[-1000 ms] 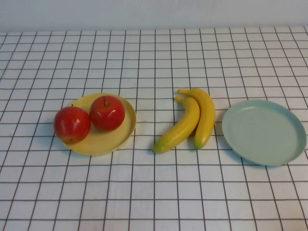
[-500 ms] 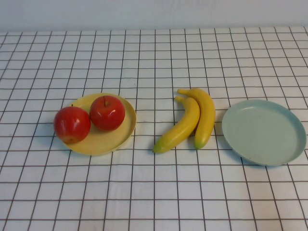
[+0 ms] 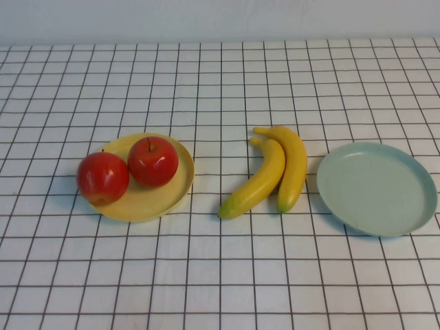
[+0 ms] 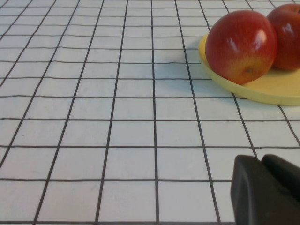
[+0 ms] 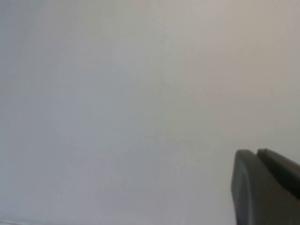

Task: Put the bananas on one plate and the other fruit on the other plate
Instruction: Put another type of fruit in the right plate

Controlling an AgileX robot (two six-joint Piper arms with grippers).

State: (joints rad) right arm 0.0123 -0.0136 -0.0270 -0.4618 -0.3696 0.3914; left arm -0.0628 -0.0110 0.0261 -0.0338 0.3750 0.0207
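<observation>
Lifting the bananas (image 3: 271,172) onto the blue plate (image 3: 377,188) beside them, use your right gripper (image 5: 267,187) (jaws shut on nothing; left gripper (image 4: 267,190) likewise, near the apples (image 4: 241,44)).

A white tablecloth (image 3: 220,275) ruled with thin dark lines into a grid of squares is spread over the whole work surface (the same grid is seen at close range in the left wrist view (image 4: 93,140)). Beyond the cloth's far edge, a plain pale wall (image 3: 220,17) is seen. Only a blank pale grey surface (image 5: 117,93) is shown in the right wrist view.
</observation>
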